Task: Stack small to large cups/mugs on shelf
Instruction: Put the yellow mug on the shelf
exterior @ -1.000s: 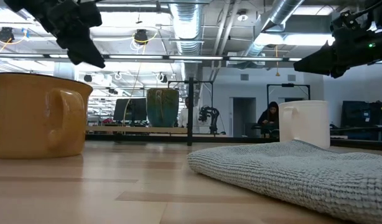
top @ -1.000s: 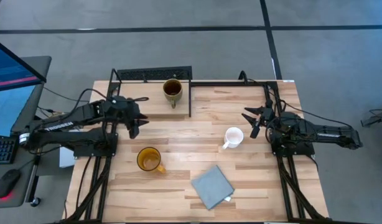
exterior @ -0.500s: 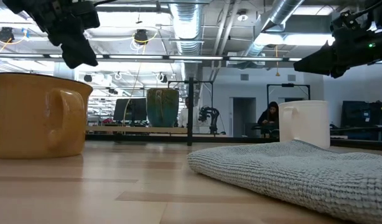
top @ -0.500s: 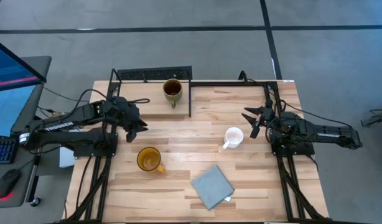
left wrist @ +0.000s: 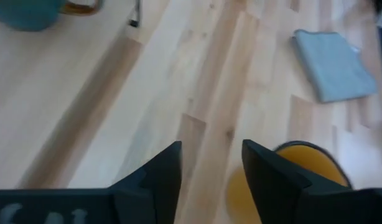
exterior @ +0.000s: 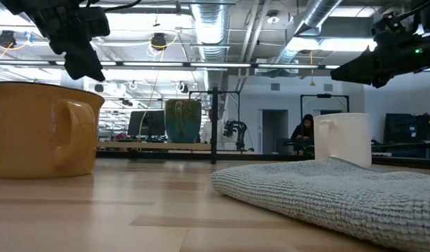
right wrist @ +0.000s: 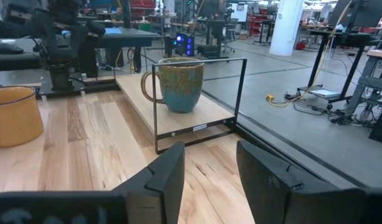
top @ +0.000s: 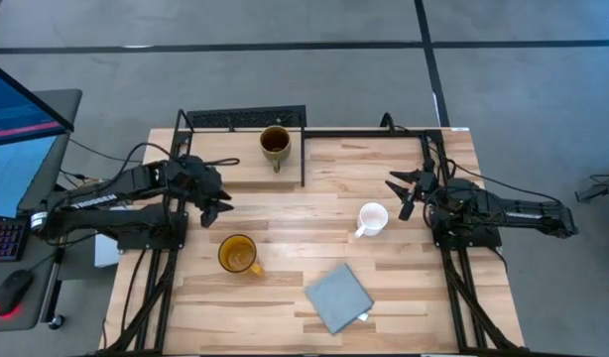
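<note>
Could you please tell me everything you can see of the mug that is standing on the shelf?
The olive-brown mug stands upright on the shelf, the low light-wood platform with a black frame at the table's far edge. In the right wrist view its glaze looks mottled, olive-brown toward the rim and bluish-green lower down, glossy like ceramic. It has one loop handle at its side and a dark inside. Nothing is stacked in it, and no gripper touches it; only the shelf board touches it.
</note>
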Available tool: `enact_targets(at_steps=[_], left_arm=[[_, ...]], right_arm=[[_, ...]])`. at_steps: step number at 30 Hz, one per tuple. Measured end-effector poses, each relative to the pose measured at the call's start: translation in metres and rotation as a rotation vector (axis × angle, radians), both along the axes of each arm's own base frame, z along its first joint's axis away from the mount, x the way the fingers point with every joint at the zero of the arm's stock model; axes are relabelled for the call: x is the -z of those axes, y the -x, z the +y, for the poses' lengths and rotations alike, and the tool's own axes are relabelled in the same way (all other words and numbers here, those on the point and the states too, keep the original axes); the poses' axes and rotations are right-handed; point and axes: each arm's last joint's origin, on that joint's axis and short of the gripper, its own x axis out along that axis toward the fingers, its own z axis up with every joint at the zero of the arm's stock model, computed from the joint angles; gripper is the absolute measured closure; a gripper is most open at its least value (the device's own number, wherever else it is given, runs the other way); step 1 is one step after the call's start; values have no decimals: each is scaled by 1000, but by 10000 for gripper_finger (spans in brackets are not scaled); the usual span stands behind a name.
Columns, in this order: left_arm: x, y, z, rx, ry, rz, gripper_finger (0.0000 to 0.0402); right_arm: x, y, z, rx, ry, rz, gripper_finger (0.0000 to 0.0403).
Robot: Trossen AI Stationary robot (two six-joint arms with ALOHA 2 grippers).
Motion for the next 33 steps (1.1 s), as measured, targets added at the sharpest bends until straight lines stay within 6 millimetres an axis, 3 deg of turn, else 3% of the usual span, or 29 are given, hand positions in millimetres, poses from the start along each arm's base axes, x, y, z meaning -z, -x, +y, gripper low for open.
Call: enact_targets(at_steps=[4,9,17,22,33], left_arm=[[1,1,1,-8,-52,27,222],[9,1,-2,23,3,114,219],[22,-19,-10,56,130,231,219],[20,-32,-17,75,216,271,219],[9,-49,-36,-13,223,423,219]], right_arm=[[0,0,0,3,0,0,234],[-1,0,0,3,1,-8,234],[-1,0,0,3,1,-11,234],[-1,0,0,3,1,-12,234],[-1,0,0,3,0,-7,234]])
